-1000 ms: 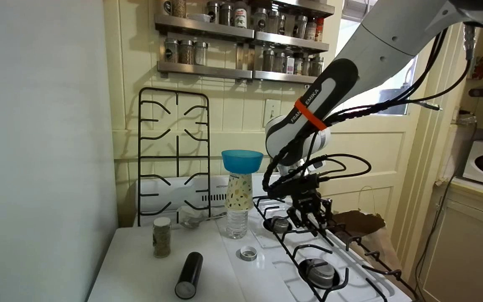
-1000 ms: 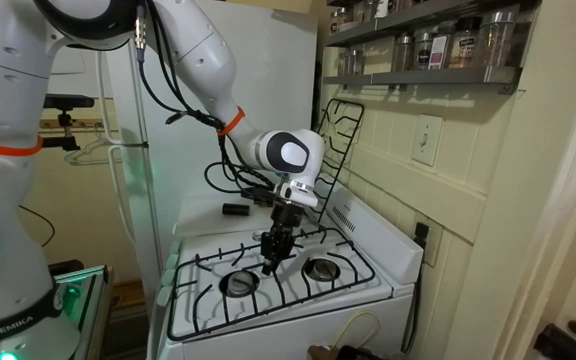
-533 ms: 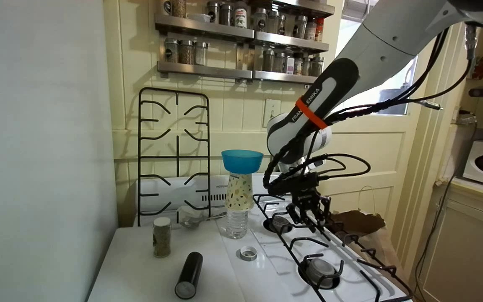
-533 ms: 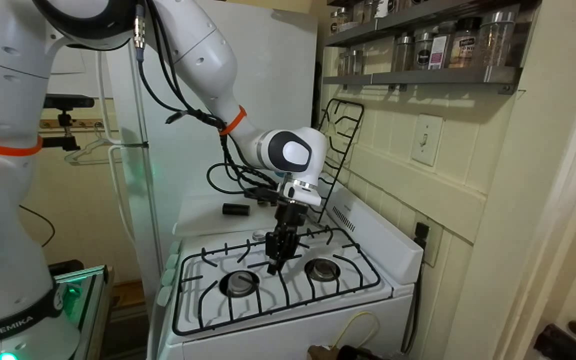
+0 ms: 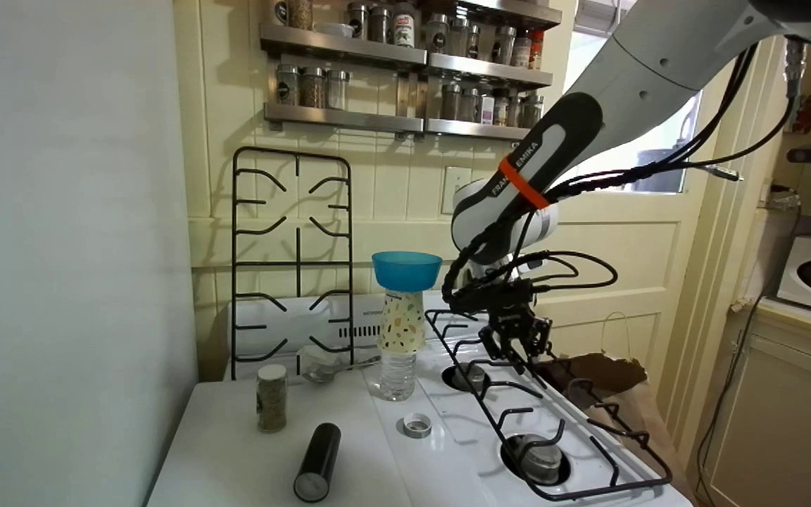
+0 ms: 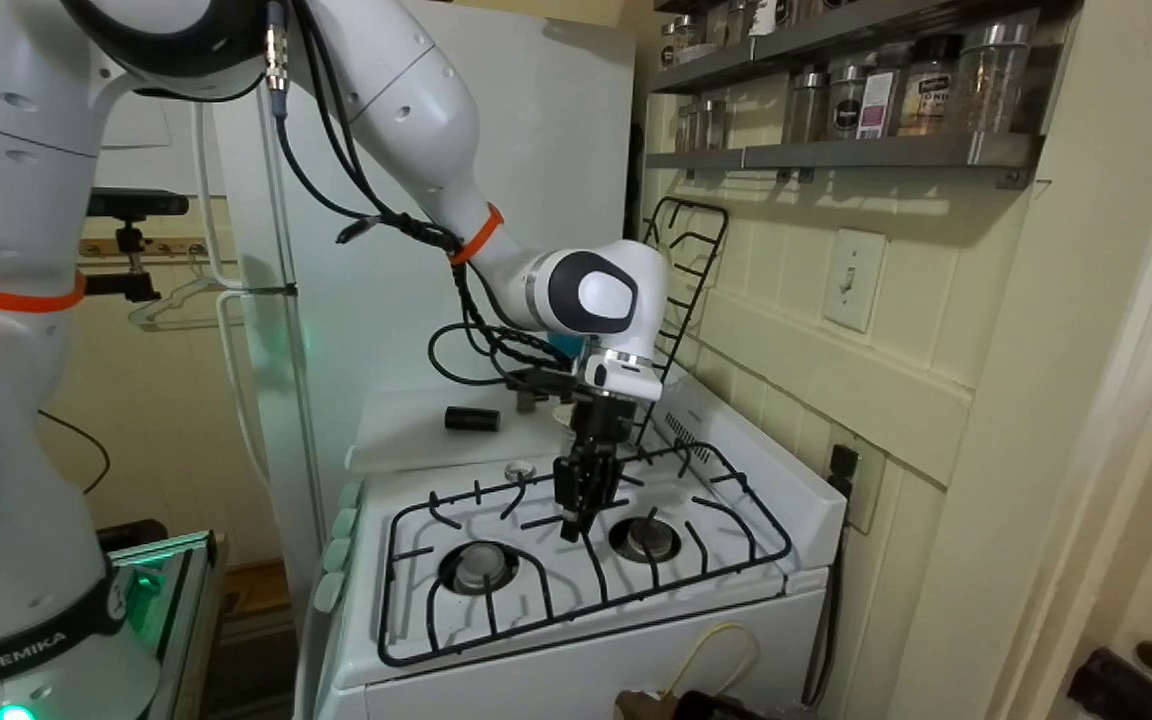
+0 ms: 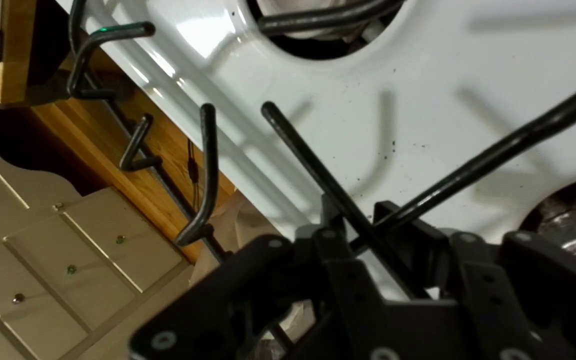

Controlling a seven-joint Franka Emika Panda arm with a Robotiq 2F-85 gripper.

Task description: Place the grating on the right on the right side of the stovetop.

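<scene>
The grating, a black thin-wire frame with burner fingers, shows in both exterior views [image 5: 613,488] and its bars cross the wrist view [image 7: 315,167]. My gripper [image 6: 573,528] is over the middle of the right half of the white stovetop [image 5: 462,458]. In the wrist view my gripper [image 7: 360,211] has crossing bars of the grating between its fingertips and is shut on them. Shadows apart from the bars show the grating held a little above the surface. It lies nearly level around two burners [image 6: 481,567], its outer side along the stove's edge.
A matching wire grate [image 5: 293,263] leans on the back wall. Beside the held grating stand a bottle, a patterned cup [image 5: 401,320] and a blue bowl [image 5: 407,271], stacked. A spice jar [image 5: 272,401], black cylinder [image 5: 317,461] and round cap [image 5: 417,425] are on the left half.
My gripper and the grating have moved together toward the back wall. The grating's front end has come back from the stove's front edge and now shows in both exterior views.
</scene>
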